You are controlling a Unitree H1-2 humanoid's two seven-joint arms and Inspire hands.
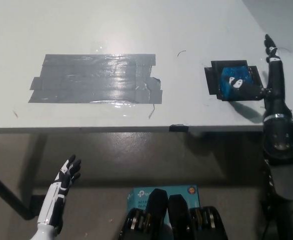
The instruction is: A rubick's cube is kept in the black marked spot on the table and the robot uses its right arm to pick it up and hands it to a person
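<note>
At the desk's point(136, 30) right end, on the black marked spot point(211, 82): one blue Rubik's cube point(229, 84), seated square within the tape outline. Black right hand point(266, 82): raised over the desk edge, fingers point(269, 47) spread, one pointing up past the far right side of the cube, another point(244, 86) lying across the cube's near right top face; whether that one presses the cube or only crosses above it cannot be told. Nothing is held between them. Well apart from those fingers, toward the desk's left half: a wide patch of grey tape point(96, 79), flat and glossy, with a small dark scribble point(181, 52) between it and the marked spot. White left hand point(66, 175): resting low, below the desk's front edge at the lower left, fingers apart and empty. Just right of that hand on the floor: a teal box point(141, 196), partly hidden.
</note>
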